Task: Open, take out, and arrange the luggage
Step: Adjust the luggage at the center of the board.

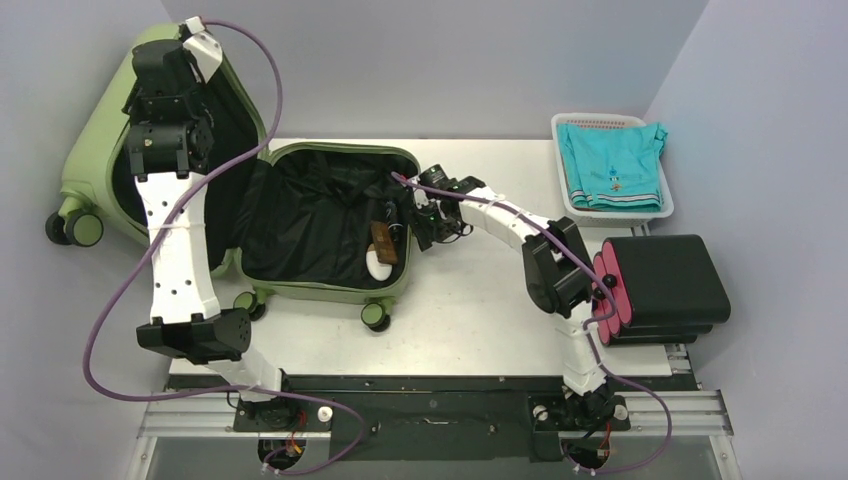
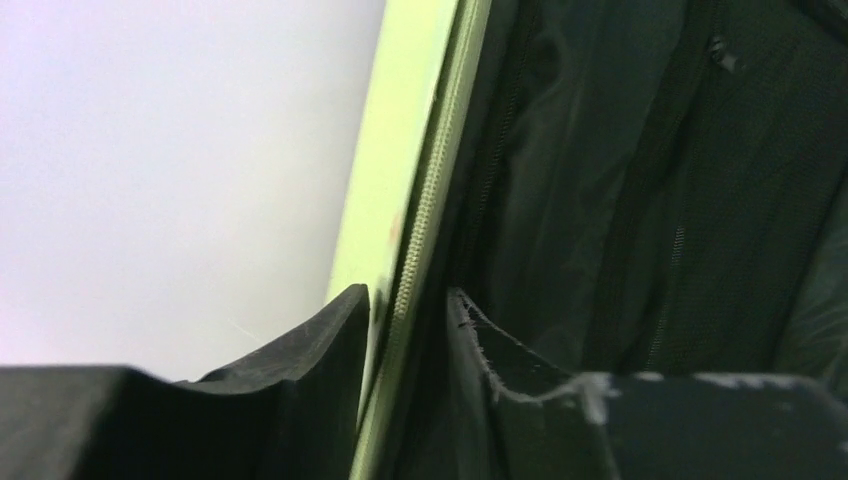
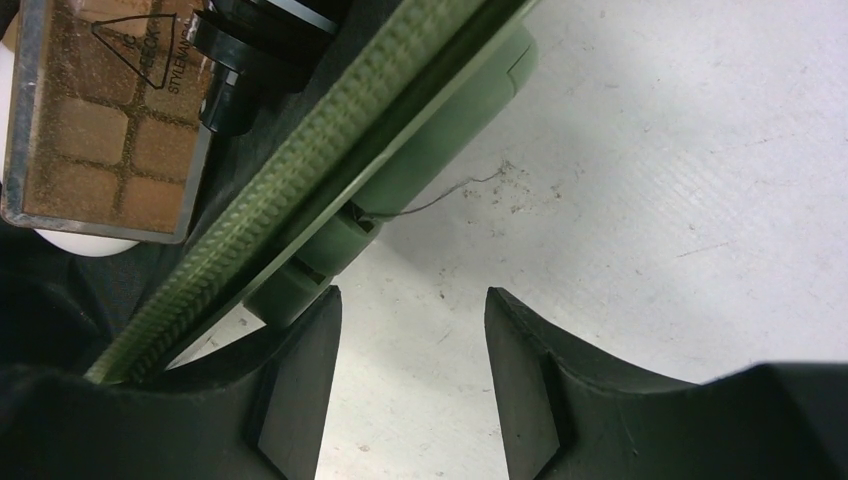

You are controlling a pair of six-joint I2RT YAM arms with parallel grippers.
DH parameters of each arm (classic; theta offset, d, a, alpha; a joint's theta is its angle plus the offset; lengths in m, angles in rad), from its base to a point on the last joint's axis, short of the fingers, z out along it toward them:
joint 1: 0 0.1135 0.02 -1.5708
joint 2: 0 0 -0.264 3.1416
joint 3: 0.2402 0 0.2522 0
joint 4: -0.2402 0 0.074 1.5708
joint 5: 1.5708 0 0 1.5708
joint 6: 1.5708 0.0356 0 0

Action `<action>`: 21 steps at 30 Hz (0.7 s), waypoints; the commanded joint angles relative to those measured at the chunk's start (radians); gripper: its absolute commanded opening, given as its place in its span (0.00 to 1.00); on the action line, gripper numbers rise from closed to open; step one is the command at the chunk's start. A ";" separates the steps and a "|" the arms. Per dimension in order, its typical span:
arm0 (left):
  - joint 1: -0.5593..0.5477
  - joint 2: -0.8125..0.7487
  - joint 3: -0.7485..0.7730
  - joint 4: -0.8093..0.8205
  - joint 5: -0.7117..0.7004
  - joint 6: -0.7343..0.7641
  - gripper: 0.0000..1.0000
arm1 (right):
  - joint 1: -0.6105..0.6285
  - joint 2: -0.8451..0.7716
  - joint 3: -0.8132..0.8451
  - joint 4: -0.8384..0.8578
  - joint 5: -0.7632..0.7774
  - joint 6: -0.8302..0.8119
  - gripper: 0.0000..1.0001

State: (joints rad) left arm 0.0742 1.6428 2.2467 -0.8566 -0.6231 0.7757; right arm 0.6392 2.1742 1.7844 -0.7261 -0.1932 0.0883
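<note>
The olive-green luggage (image 1: 95, 150) lies open on the table. Its lid stands raised at the left, and its black-lined base (image 1: 340, 150) lies flat. My left gripper (image 1: 203, 45) is at the lid's top edge. In the left wrist view its jaws (image 2: 408, 300) stand a little apart astride the zipper rim (image 2: 420, 230), with a dark gap on the lining side. My right gripper (image 1: 420, 224) is open and holds nothing. It hovers over bare table just outside the base's right rim (image 3: 300, 190). Inside the base lie a brown clear box (image 3: 100, 130), a white object (image 1: 377, 264) and a black bottle (image 3: 265, 40).
A white basket (image 1: 560, 125) with a folded teal garment (image 1: 612, 165) stands at the back right. A black case with a pink-red side (image 1: 665, 285) sits at the right table edge beside my right arm. Bare tabletop (image 1: 480, 310) lies in front of the luggage.
</note>
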 commanded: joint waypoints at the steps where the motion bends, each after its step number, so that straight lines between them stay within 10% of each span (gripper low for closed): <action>1: 0.001 -0.056 -0.018 0.109 0.009 -0.059 0.36 | -0.021 -0.021 0.041 0.071 -0.040 0.007 0.51; 10: -0.005 -0.074 -0.014 0.119 0.038 -0.084 0.99 | -0.096 -0.112 -0.003 0.067 -0.046 -0.018 0.51; 21: -0.328 -0.251 -0.219 0.229 0.054 -0.069 0.96 | -0.149 -0.328 -0.085 0.043 0.111 -0.160 0.51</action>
State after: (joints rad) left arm -0.1398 1.4658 2.0838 -0.7349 -0.5526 0.6979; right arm 0.4976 1.9793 1.7184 -0.6926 -0.1837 0.0158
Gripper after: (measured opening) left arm 0.965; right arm 0.511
